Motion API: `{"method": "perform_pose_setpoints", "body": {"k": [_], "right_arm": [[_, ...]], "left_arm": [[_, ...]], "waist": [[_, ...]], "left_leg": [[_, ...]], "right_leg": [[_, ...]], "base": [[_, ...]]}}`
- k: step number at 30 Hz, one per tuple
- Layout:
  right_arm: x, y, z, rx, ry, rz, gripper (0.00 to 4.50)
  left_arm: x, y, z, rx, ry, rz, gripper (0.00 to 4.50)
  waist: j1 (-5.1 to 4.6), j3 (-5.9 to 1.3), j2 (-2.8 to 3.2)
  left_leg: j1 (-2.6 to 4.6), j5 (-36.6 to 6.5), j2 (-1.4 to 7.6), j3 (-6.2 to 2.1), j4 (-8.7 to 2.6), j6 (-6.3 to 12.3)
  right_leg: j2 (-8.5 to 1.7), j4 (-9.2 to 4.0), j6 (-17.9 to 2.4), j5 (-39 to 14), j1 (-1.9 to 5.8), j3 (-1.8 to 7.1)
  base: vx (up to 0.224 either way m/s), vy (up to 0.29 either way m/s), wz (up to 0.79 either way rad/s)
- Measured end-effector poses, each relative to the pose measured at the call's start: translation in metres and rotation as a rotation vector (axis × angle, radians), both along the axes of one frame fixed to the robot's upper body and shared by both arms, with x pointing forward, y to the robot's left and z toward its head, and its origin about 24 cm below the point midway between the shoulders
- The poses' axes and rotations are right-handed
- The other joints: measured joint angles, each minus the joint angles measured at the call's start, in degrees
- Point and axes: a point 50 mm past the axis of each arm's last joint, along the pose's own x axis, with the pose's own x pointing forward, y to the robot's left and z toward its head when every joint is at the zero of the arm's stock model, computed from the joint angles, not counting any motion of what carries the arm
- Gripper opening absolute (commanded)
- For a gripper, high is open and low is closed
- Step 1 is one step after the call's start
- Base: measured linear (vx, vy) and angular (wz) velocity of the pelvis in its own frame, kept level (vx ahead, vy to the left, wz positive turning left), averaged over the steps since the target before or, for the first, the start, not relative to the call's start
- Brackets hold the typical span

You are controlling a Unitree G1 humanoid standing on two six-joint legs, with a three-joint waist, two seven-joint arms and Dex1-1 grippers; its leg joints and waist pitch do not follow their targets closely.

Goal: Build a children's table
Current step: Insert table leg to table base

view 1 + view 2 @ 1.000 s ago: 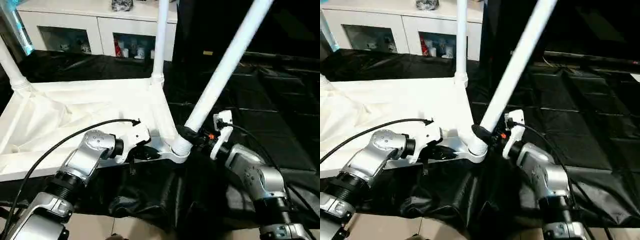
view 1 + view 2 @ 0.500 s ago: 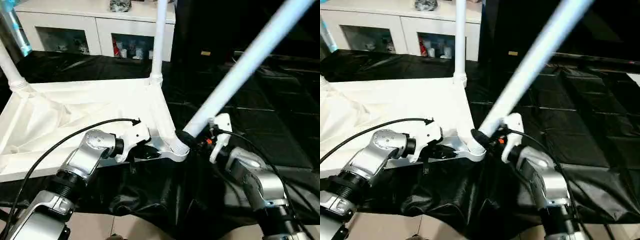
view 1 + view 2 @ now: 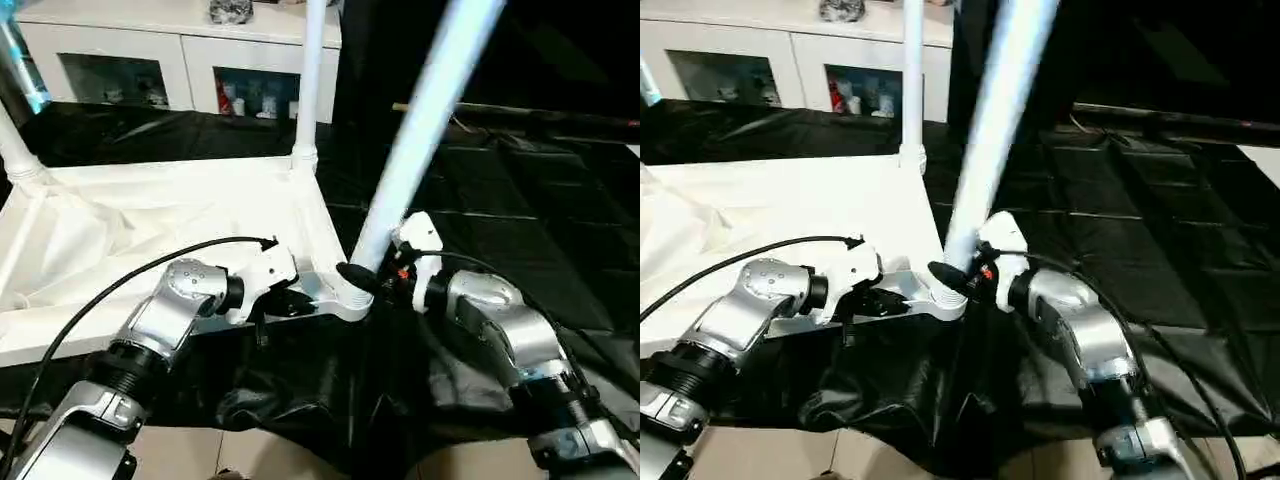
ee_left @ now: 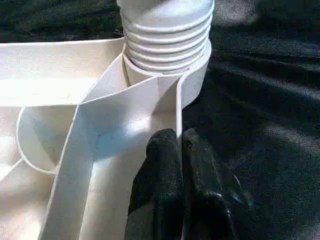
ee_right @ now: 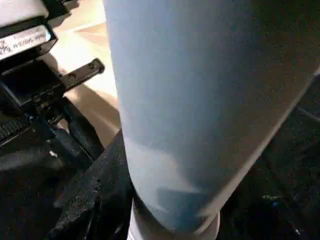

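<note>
Left eye view, upturned children's table [image 3: 180,215], near leg [image 3: 415,140] leaning up-right in right hand [image 3: 372,277], left hand [image 3: 290,300] pinching rim.

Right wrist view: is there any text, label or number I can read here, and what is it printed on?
One white printed label sits on the black housing of an end effector beside the long white tubular plastic leg; it carries two lines of small dark print, too blurred to read.
No other text shows there: no brand, number or sign on the leg or on the black cloth behind it.
</note>
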Motion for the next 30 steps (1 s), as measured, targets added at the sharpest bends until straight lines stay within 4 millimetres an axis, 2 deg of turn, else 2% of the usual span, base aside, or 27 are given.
{"method": "perform_pose_setpoints", "body": {"k": [8,12,15,19,23,30], "right_arm": [[0.002,0.001,0.001,-0.001,-0.018,0.134,1.88],[0.0,0.003,0.004,0.0,-0.022,0.256,1.88],[-0.003,0.002,0.006,0.004,-0.024,0.329,1.88],[-0.006,0.003,0.008,0.009,-0.029,0.404,1.88],[-0.007,0.002,0.008,0.005,-0.045,0.437,1.88],[-0.008,0.0,0.005,0.005,-0.052,0.414,1.88]], "left_arm": [[-0.004,0.006,0.002,0.005,0.003,-0.046,0.0],[-0.009,0.014,0.006,0.021,0.018,-0.108,0.0],[-0.012,0.016,0.01,0.034,0.025,-0.153,0.0],[-0.015,0.018,0.014,0.048,0.033,-0.197,0.0],[-0.016,0.017,0.014,0.047,0.033,-0.206,0.0],[-0.014,0.015,0.012,0.047,0.02,-0.177,0.0]], "waist": [[0.11,-0.02,-0.12],[0.09,-0.04,-0.37],[0.28,-0.05,-0.82],[0.75,-0.09,-0.89],[1.43,-0.09,-0.88],[1.68,-0.07,-0.86]], "left_leg": [[-0.01,0.0,0.04,0.0,-0.11,0.0],[-0.07,-0.02,0.04,0.04,-0.17,0.02],[-0.11,-0.24,0.0,0.15,-0.29,-0.05],[-0.09,-0.55,0.04,0.16,-0.34,-0.27],[-0.06,-0.54,0.11,0.16,-0.56,-0.31],[0.04,-0.52,0.09,0.17,-0.23,-0.33]], "right_leg": [[0.0,0.06,-0.01,0.0,-0.04,-0.03],[0.01,0.11,-0.08,0.05,-0.13,0.02],[0.03,0.12,-0.57,0.48,-0.24,0.17],[0.1,0.52,-0.78,0.66,-0.38,0.3],[0.21,0.6,-0.77,0.54,-0.47,0.3],[0.2,0.94,-0.46,0.34,-0.43,0.49]], "base": [[0.0,0.0,0.0],[0.0,0.0,0.0],[0.0,0.0,0.0],[0.0,0.0,0.0],[0.0,0.0,0.0],[0.0,0.0,0.0]]}}
